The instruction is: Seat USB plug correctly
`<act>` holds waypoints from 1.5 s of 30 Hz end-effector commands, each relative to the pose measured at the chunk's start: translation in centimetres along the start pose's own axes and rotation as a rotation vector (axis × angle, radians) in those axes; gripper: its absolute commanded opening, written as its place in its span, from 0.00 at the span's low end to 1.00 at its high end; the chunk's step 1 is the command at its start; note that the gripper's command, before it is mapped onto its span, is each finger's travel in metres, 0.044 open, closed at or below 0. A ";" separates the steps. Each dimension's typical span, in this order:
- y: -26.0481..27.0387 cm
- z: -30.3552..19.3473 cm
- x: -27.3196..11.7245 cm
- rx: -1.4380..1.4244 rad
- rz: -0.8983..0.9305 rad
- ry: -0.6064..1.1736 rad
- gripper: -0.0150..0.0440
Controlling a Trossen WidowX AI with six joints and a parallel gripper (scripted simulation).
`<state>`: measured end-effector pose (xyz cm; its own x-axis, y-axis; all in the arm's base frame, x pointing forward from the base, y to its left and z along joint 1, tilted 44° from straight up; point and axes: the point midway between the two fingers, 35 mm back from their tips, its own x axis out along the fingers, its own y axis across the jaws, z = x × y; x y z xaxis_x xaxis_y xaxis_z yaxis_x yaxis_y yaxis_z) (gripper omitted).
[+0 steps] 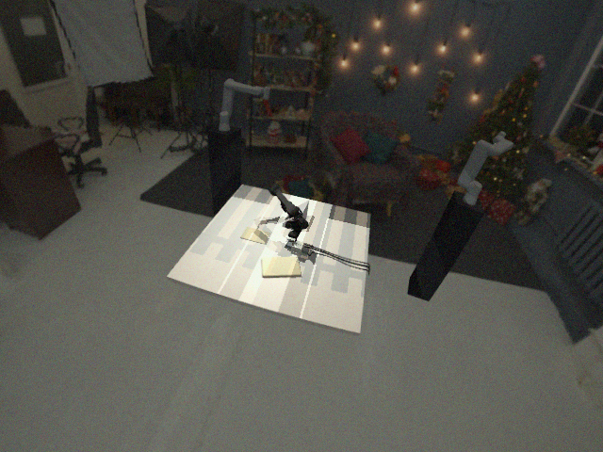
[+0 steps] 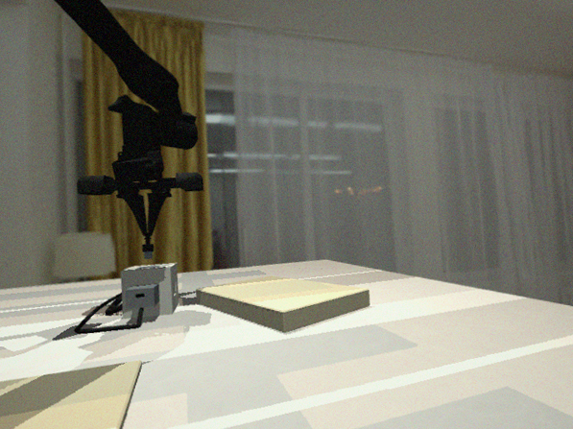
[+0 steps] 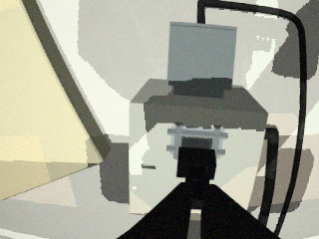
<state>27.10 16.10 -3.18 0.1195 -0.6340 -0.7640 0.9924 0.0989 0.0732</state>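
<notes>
My gripper (image 2: 148, 240) (image 3: 195, 194) is shut on the USB plug (image 2: 147, 248) (image 3: 196, 163), a small black body with a grey metal end pointing down. In the exterior view the plug hangs upright a little above the pale grey power cube (image 2: 168, 286) (image 3: 236, 169), with a visible gap. The wrist view looks down on the cube, and the plug overlaps the silver-edged socket (image 3: 174, 132) on its top. The plug hides part of the socket, and I cannot tell which way round the plug's inner side faces. In the top view the gripper (image 1: 292, 238) is small.
A grey block (image 2: 149, 293) (image 3: 201, 52) sticks out from the cube's side, with a black cable (image 2: 104, 329) (image 3: 302, 75) looping beside it. A thick yellow slab (image 1: 281, 267) (image 2: 282, 295) (image 3: 45, 100) lies near the cube. A thin yellow sheet (image 1: 252, 234) (image 2: 78, 395) lies farther off.
</notes>
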 end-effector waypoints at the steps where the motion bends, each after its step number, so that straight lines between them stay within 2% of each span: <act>1: -0.1 0.0 0.2 -0.008 -0.005 0.005 0.25; 45: -0.1 -0.2 0.7 -0.005 -0.005 0.046 0.25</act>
<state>27.18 15.90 -3.73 0.1182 -0.6014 -0.7902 0.9925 0.0961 0.0753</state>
